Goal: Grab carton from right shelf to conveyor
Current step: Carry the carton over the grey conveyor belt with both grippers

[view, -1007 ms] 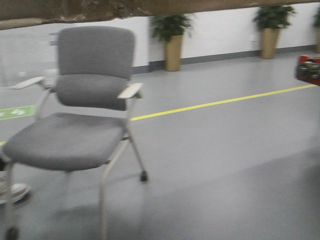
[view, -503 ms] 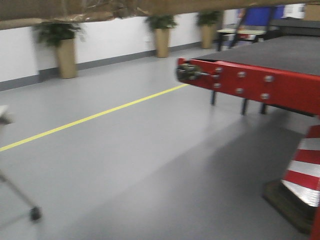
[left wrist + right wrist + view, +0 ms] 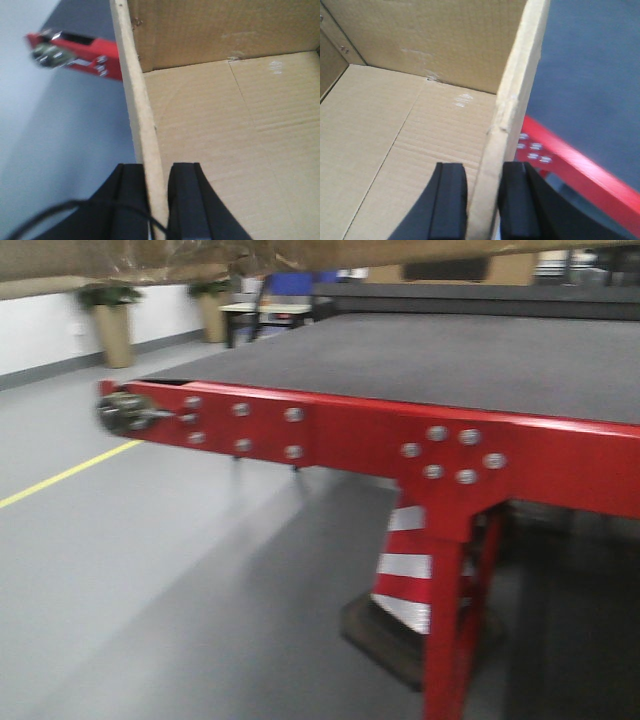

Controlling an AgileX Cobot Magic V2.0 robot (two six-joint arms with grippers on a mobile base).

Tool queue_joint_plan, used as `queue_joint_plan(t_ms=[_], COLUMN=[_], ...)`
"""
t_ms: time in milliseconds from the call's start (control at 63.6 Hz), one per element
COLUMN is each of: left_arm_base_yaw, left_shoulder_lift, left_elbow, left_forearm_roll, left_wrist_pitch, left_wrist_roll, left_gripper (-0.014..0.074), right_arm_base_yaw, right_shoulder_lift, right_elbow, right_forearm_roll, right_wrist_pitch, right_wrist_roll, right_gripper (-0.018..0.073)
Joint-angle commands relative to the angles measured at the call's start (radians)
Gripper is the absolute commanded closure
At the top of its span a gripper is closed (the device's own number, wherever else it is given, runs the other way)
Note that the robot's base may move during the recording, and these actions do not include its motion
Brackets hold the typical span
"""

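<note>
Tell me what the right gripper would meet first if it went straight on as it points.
The carton itself: the right gripper straddles its side wall, and the inner finger would likely reach the carton's floor. Depth is unclear.

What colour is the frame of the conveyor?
The conveyor frame is glossy red, clearest in the front-facing view.

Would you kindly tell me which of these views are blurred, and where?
Front view: the conveyor frame is smeared sideways. Left wrist view: carton fairly sharp, the left gripper and the red frame end soft. Right wrist view: corrugation crisp, belt beyond the right gripper blurred.
</note>
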Motion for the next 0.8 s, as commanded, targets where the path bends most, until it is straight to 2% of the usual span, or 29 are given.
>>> queue_joint_plan(t_ms=[0,787], left_arm_base_yaw=[-0.008,-0.008], left_shoulder_lift=[-0.012,-0.012], left_elbow=[-0.006,-0.006], left_forearm_roll=[-0.005,-0.006], left_wrist_pitch=[-0.026,-0.026], left_wrist_roll=[0.006,0.006], left_gripper=[0.0605,0.0605], right_arm_base_yaw=[-0.003,-0.003], right_shoulder_lift=[-0.015,-0.015], right_elbow=[-0.006,-0.006], right_forearm_roll=[-0.01,-0.01], right_wrist_pitch=[-0.052,-0.052], right_wrist_roll=[-0.02,-0.02], right_gripper=[0.0627,0.0627])
